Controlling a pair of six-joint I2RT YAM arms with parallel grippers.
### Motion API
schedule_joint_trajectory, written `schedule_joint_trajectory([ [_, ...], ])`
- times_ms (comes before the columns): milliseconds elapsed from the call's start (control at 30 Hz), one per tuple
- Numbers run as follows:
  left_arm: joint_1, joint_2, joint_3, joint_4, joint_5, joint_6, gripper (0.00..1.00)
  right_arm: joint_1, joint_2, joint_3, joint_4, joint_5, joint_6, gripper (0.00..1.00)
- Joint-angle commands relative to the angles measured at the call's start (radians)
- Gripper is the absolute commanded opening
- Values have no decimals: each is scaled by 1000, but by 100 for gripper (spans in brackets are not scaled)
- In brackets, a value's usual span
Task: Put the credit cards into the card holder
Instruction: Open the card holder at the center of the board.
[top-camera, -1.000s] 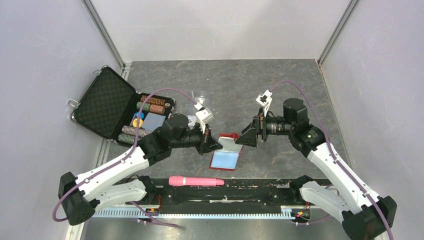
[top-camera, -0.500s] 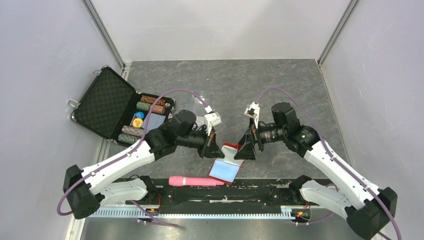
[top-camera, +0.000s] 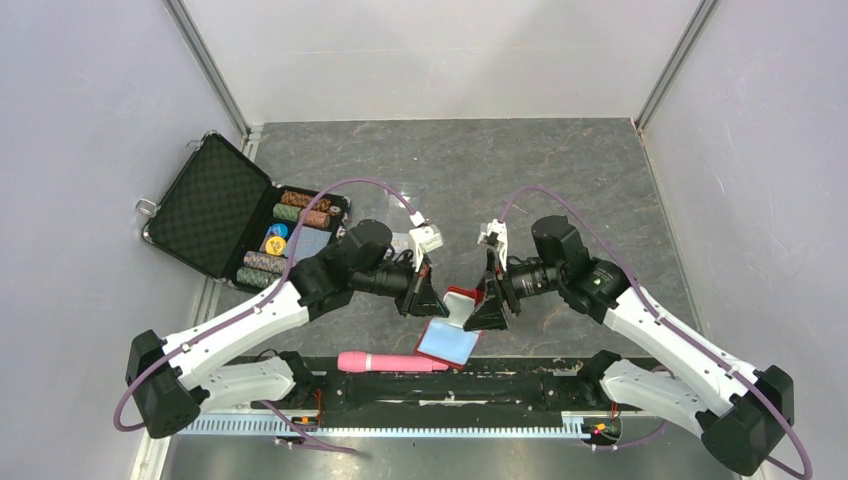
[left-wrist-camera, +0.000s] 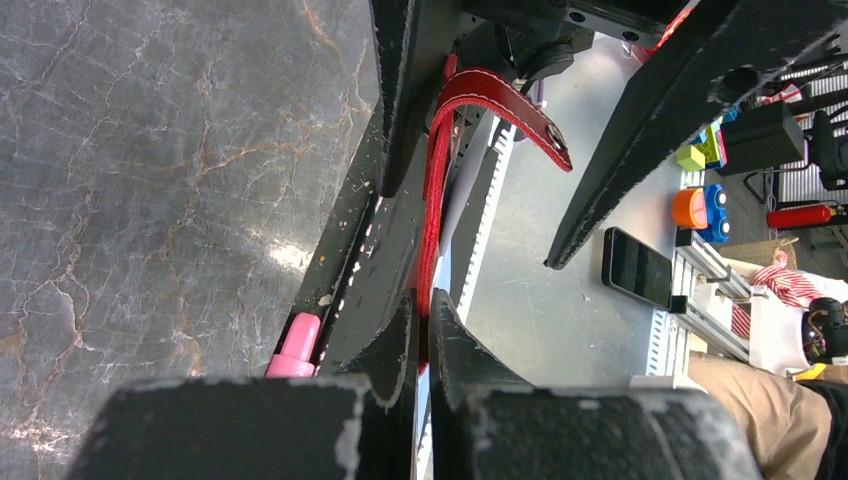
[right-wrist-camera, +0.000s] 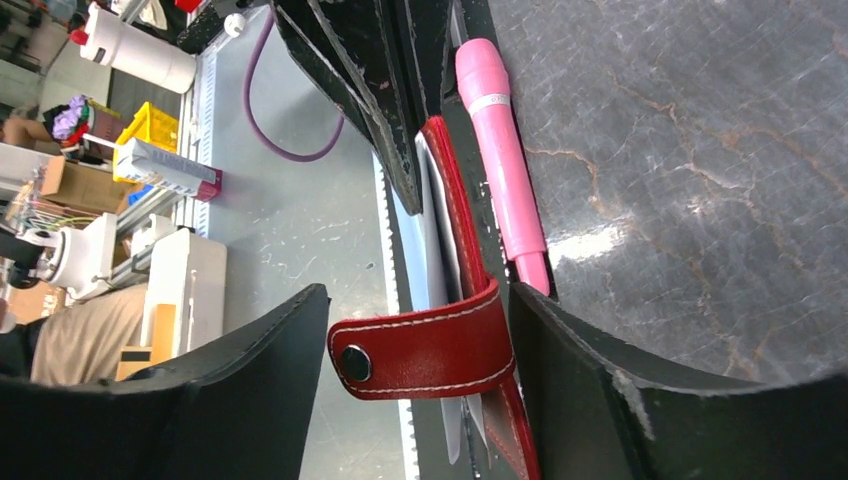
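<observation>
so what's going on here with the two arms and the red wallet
The left claw is shut on an edge of the open red card holder, near the front of the table. The right claw stands open around its snap tab, not gripping it. Neither claw holds a card; a grey-blue card lies in the black case at left.

We can read no text, label, brand or number; markings on the round striped poker chips (top-camera: 272, 245), at ten o'clock, are too small.
</observation>
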Motion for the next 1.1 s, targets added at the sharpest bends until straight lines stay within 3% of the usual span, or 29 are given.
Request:
schedule_joint_trajectory([
  [0,-5,-35,23,37,8,-11,2,3,-32,-28,44,-32,4,65],
  [100,-5,-46,22,47,0,-9,2,3,-46,-37,48,-31,5,55],
  [300,-5,-59,19,61,-11,-7,8,3,-48,-30,71,-31,12,3],
  [333,-5,-62,18,61,-17,-6,10,4,-49,-27,71,-21,14,0],
  [367,-5,-66,16,61,-27,-6,15,3,-49,-25,71,-10,16,0],
  [433,-4,-77,10,60,-66,-6,35,2,-49,-23,69,14,19,0],
  [533,-5,-110,5,49,-163,-6,72,1,-53,-22,66,70,27,0],
  [567,-4,-125,4,45,-197,-6,92,-3,-52,-25,66,92,33,0],
  [600,-5,-139,3,43,-232,-5,100,-13,-49,-28,63,111,38,0],
  [867,-3,-212,-19,29,-405,-82,100,-200,-34,-135,136,164,166,0],
  [1067,-3,-172,-55,35,-404,-206,100,-283,-42,-310,430,204,405,0],
])
